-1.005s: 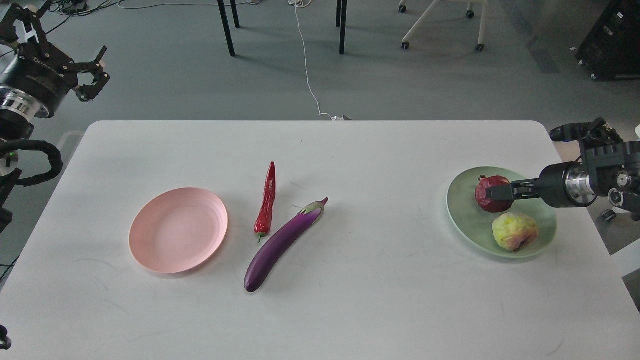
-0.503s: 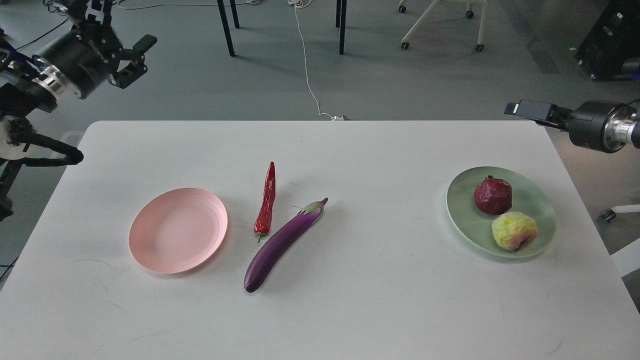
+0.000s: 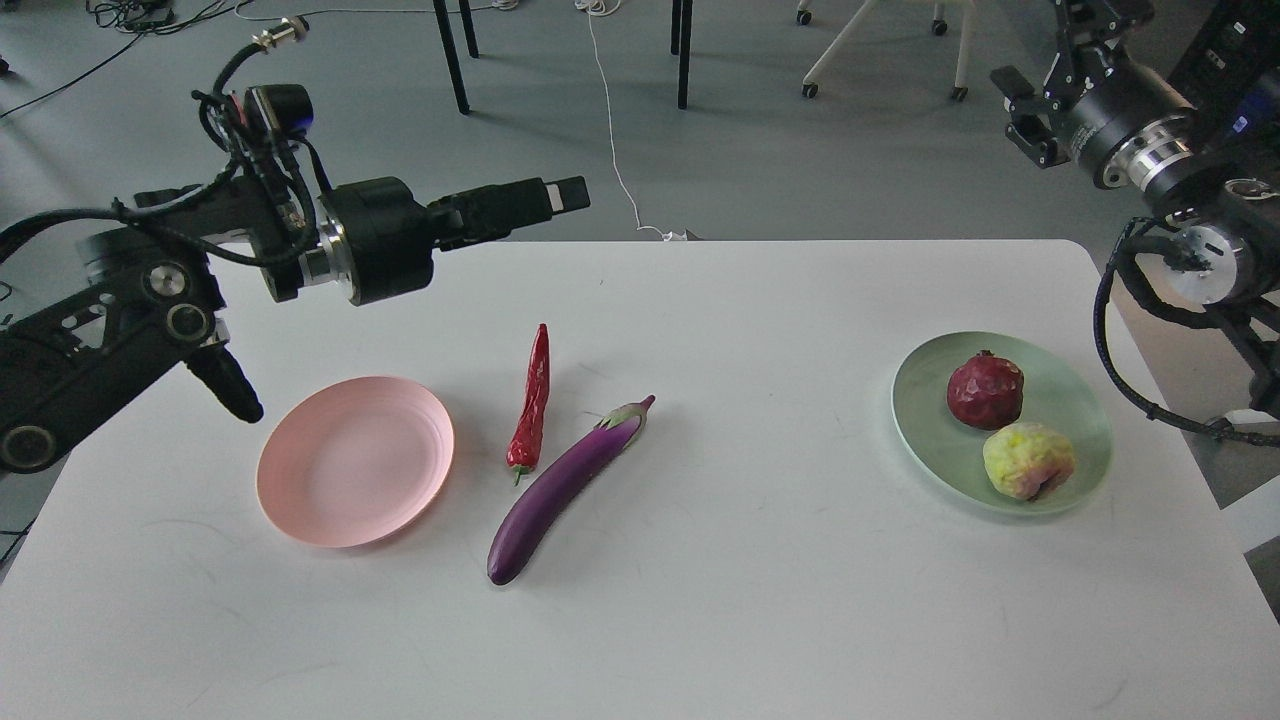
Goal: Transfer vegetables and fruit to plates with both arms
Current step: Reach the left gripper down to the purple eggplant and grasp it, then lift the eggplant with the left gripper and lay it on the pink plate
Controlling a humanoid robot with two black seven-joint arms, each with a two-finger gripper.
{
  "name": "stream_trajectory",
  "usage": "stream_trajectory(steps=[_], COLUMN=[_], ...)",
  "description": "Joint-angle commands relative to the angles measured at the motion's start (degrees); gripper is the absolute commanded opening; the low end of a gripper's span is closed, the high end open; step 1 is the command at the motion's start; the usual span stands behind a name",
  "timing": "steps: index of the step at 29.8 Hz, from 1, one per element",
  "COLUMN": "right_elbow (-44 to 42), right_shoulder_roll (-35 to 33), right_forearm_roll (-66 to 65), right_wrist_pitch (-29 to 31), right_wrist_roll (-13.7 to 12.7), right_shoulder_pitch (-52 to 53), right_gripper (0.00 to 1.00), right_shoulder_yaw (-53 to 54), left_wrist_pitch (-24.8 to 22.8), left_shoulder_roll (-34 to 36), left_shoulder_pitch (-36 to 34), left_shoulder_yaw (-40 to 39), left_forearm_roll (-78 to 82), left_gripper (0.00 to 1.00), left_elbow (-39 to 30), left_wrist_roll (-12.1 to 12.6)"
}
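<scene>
A red chili pepper [image 3: 532,400] and a purple eggplant [image 3: 565,490] lie side by side on the white table's middle. An empty pale pink plate [image 3: 355,460] sits to their left. A pale green plate [image 3: 925,430] at the right holds a dark red pomegranate [image 3: 985,390] and a yellow-green fruit [image 3: 1028,460]. My left gripper [image 3: 560,195] hangs in the air over the table's far left part, beyond the chili, seen side-on, with nothing in it. My right gripper [image 3: 1020,115] is raised beyond the table's far right corner, fingers apart and empty.
The white table [image 3: 700,620] fills the lower view. On the floor beyond it are black table legs [image 3: 455,55], a white cable [image 3: 615,150], a wheeled chair base [image 3: 880,50] and a black cabinet [image 3: 1240,60].
My left arm swung in from the far left to over the table's far side. My right gripper let go of the pomegranate, lifted off the green plate and drew back up to the far right.
</scene>
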Motion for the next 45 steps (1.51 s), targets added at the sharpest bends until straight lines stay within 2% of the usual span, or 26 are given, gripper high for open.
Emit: stream_trajectory(steps=[1, 6, 10, 20, 22, 28, 32, 37, 39, 42, 45], right_elbow=[-1.0, 0.0, 0.0, -0.1, 0.0, -0.1, -0.3, -0.5, -0.4, -0.4, -0.5], right_shoulder_roll=[0.7, 1.5, 1.4, 1.0, 1.3, 1.9, 1.9, 1.9, 1.9, 1.7, 1.6], right_forearm_roll=[11.7, 14.3, 14.3, 14.3, 14.3, 14.2, 14.1, 14.1, 14.1, 14.1, 14.1], right_wrist_pitch=[5.8, 12.7, 13.1, 13.1, 13.1, 13.1, 13.1, 13.1, 13.1, 13.1, 13.1], right_wrist_roll=[0.0, 0.8, 1.3, 1.3, 1.3, 1.3, 1.3, 1.3, 1.3, 1.3, 1.3], right_shoulder_pitch=[-3.5, -12.1, -19.5, -23.6, -23.6, -22.9, -22.9, -22.9, -22.8, -22.8, -22.7], right_gripper=[0.99, 0.99, 0.99, 0.99, 0.99, 0.99, 0.99, 0.99, 0.99, 0.99, 0.99], right_shoulder_yaw=[4.2, 11.3, 16.0, 17.7, 17.9, 18.2, 18.0, 18.0, 18.0, 18.0, 17.9], left_wrist_pitch=[1.8, 3.8, 3.9, 4.3, 5.3, 5.5, 5.5, 5.6, 5.6, 5.5, 5.7], left_shoulder_roll=[-1.3, -5.8, -8.0, -6.2, -6.1, -6.4, -5.9, -4.6, -2.8, 2.4, 10.0], left_shoulder_pitch=[0.1, 0.3, 0.8, 6.6, 7.7, 8.3, 8.2, 8.0, 7.9, 7.9, 8.1], left_shoulder_yaw=[6.8, 12.6, 19.3, 20.7, 20.7, 20.6, 20.4, 19.4, 17.3, 12.4, 10.2], left_forearm_roll=[13.8, 32.0, 41.2, 41.2, 41.2, 41.2, 41.2, 41.2, 41.2, 35.8, 30.6], left_gripper=[0.89, 0.86, 0.86, 0.78, 0.7, 0.26, 0.09, 0.08, 0.08, 0.08, 0.1], left_elbow=[-2.8, -1.7, 0.7, 3.6, 3.6, 3.7, 3.6, 2.2, -0.8, -5.3, -6.3], left_wrist_roll=[0.0, 0.4, 1.2, 3.6, 3.6, 4.1, 4.1, 4.0, 4.0, 4.0, 3.5])
